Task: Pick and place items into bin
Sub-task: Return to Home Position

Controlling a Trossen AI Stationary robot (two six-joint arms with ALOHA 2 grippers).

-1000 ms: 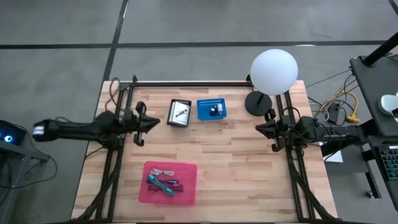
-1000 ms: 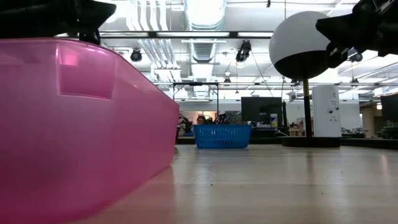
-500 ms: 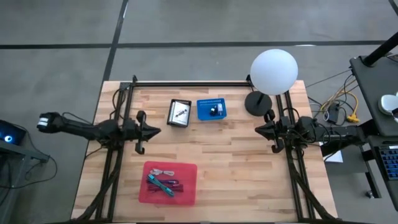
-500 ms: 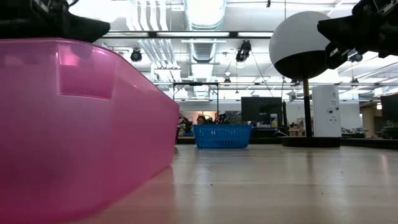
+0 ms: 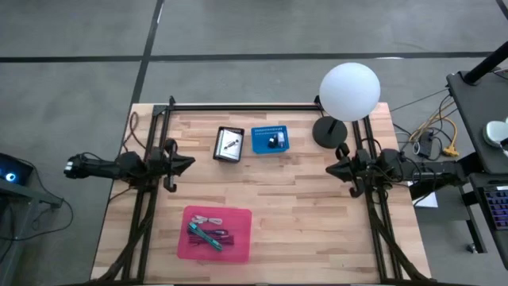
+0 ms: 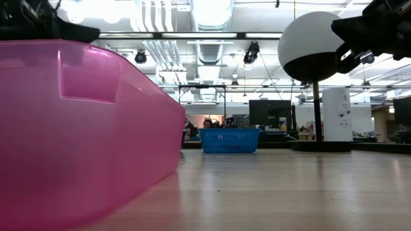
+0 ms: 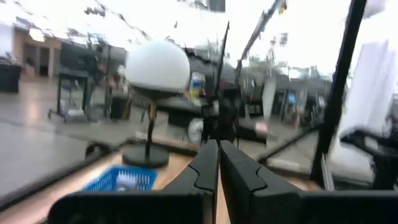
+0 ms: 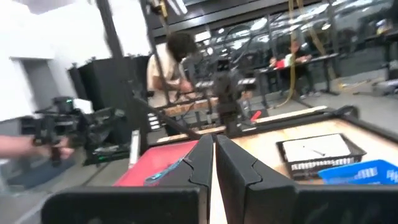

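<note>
Pink plastic tray (image 5: 240, 241) near the tabletop's (image 5: 309, 214) front edge holds the unbinned items: one teal pen-like tool (image 5: 205, 235) lying slantwise among cable loops (image 5: 223, 236) I cannot count apart. It sits nearer the left gripper (image 5: 189, 164) than the right gripper (image 5: 332, 168). Both pairs of jaws are pressed closed on nothing. One black basket (image 5: 219, 146) and one blue basket (image 5: 257, 141) stand side by side beyond.

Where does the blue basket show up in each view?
High view: blue basket upper middle, right of the black basket.
Low view: blue basket at centre, far back on the table.
Left wrist view: blue basket lower left.
Right wrist view: blue basket bottom right, beside the black basket.
Landmark: white globe lamp, not in the right wrist view.
</note>
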